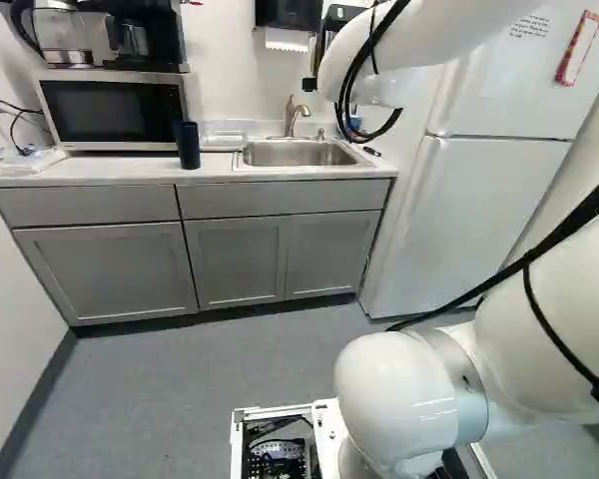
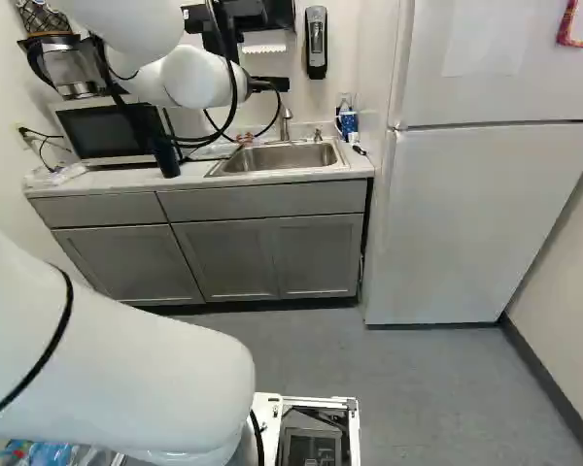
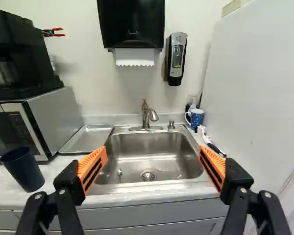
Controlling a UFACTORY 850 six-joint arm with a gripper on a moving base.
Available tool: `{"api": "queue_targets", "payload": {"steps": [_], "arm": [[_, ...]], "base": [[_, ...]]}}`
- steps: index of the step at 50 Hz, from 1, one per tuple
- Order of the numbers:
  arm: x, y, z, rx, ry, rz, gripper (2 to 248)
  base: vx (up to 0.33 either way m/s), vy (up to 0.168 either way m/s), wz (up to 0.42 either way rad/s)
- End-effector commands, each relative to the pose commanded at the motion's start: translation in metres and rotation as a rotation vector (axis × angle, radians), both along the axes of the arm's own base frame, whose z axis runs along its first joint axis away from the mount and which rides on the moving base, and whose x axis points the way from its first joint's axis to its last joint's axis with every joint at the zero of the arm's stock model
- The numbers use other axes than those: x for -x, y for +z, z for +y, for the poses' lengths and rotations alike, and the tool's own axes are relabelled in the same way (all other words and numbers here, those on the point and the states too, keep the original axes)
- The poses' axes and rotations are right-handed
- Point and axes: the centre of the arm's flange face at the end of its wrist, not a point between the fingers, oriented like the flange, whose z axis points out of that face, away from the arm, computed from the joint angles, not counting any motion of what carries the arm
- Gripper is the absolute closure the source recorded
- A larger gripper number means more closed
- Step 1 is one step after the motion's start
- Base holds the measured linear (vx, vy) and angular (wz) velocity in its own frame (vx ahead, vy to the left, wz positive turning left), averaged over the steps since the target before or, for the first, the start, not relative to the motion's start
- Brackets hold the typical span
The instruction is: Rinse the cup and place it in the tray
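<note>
Cup [image 3: 27,174] stands on counter [image 3: 56,170] near 1 metal tray [image 3: 88,138].

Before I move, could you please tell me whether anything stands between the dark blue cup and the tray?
Nothing visible stands between the cup and the tray; only bare counter separates them, with the microwave close beside that path.

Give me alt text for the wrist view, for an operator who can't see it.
The gripper is open and empty, facing a stainless steel sink. The navy cup stands on the counter in front of the microwave; a metal tray lies between microwave and sink, and a blue patterned mug stands beyond the sink's far corner.
</note>
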Motion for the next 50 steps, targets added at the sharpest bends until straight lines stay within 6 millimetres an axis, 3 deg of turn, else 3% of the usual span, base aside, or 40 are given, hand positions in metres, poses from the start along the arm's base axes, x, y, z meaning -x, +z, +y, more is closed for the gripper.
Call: {"api": "queue_targets", "payload": {"steps": [50], "arm": [[0.0,0.0,0.0,0.0,0.0,0.0,3]], "base": [[0.0,0.0,0.0]]}}
